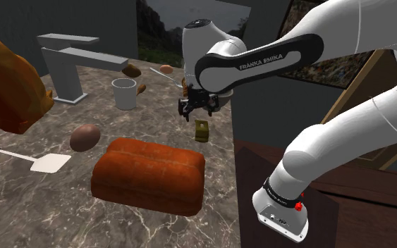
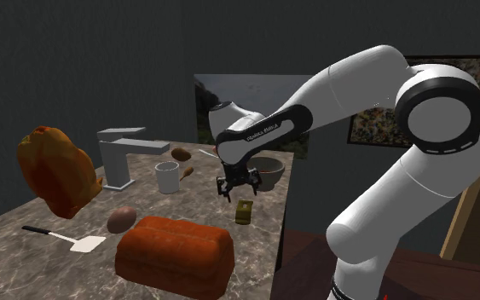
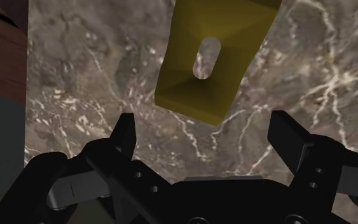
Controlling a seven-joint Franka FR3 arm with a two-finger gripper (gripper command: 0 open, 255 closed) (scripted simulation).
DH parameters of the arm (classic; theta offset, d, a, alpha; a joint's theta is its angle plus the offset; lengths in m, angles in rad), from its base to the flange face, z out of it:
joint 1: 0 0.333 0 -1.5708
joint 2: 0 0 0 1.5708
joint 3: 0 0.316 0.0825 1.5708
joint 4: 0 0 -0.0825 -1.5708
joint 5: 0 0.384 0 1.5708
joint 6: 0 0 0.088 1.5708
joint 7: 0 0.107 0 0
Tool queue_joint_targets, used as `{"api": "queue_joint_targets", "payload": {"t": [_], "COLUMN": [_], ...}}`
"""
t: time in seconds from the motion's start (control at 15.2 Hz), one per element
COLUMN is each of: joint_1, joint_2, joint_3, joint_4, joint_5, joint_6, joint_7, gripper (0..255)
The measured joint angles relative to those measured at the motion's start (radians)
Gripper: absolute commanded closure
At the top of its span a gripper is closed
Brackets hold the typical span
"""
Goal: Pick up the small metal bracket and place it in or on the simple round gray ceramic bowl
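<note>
The small bracket [image 1: 202,131] is a dull yellow-olive bent plate with a slot, lying on the marble counter near its edge. In the wrist view the bracket [image 3: 213,56] lies beyond my fingertips, with its slot facing the camera. My black gripper [image 1: 198,110] hangs open just above and behind the bracket, touching nothing. In the second exterior view the gripper [image 2: 239,189] hovers over the bracket [image 2: 244,211]. The round grey bowl [image 2: 268,170] stands behind the gripper in that view, partly hidden by the arm.
A large brown loaf [image 1: 149,175] lies in front. A white mug [image 1: 125,93], a faucet block [image 1: 64,65], a brown egg-like ball [image 1: 84,137], a white spatula [image 1: 46,163] and an orange roast-like lump [image 1: 5,81] stand around. The counter edge [image 1: 233,134] runs beside the bracket.
</note>
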Motion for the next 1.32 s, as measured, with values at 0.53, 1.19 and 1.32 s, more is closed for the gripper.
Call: {"api": "queue_joint_targets", "payload": {"t": [0.53,1.19,1.32], "joint_1": [0.0,-0.001,0.001], "joint_2": [0.001,-0.003,-0.011], "joint_3": [0.001,-0.002,-0.006], "joint_4": [-0.009,0.0,0.011], "joint_5": [0.0,-0.003,0.001], "joint_6": [0.01,0.008,-0.017], "joint_7": [0.002,0.0,-0.007], "gripper": [255,255,255]}}
